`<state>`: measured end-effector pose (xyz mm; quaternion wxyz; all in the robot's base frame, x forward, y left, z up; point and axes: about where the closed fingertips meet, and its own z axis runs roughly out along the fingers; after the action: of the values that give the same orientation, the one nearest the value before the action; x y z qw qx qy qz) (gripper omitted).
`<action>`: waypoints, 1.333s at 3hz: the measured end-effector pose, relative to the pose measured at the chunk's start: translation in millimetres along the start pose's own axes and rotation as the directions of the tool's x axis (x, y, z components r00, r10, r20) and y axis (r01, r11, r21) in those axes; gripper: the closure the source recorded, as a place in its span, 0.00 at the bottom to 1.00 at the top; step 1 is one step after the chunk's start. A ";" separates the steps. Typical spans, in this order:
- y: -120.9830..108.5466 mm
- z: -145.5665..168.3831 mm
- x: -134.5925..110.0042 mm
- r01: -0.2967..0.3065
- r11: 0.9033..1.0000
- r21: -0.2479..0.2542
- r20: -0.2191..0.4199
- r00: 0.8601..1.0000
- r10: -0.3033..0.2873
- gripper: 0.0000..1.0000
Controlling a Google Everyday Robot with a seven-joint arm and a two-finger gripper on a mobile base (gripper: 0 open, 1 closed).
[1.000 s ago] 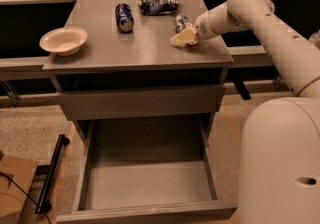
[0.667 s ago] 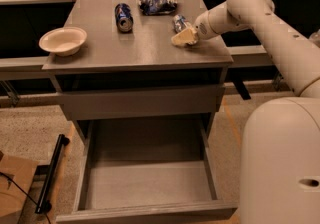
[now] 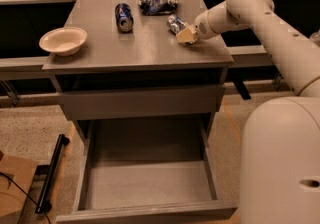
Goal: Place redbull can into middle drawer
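Observation:
The redbull can (image 3: 175, 22), slim and silver with blue patches, lies on its side on the grey cabinet top, right of centre. My gripper (image 3: 186, 34) reaches in from the right and rests at the can's near end, down on the cabinet top. It grips the can. The middle drawer (image 3: 147, 184) is pulled out wide open below, at the bottom of the view, with its long grey floor bare.
A fatter dark-blue can (image 3: 123, 17) and a blue-and-white snack bag (image 3: 157, 4) lie at the back of the cabinet top (image 3: 150, 50). A pale bowl (image 3: 63, 41) sits at its left edge. A closed drawer panel (image 3: 140, 101) is above the open drawer. My white arm and base fill the right side.

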<state>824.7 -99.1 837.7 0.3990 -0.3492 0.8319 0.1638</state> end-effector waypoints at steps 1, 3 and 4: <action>30.8 -60.7 -6.0 0.140 0.990 -0.011 -0.021 0.990 -0.140 1.00; 98.0 -222.4 -10.1 0.428 0.904 0.021 -0.136 0.897 -0.422 1.00; 105.3 -233.2 -16.3 0.445 0.895 0.025 -0.135 0.889 -0.438 1.00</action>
<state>628.8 -146.4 996.1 0.3818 -0.5276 0.7585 0.0233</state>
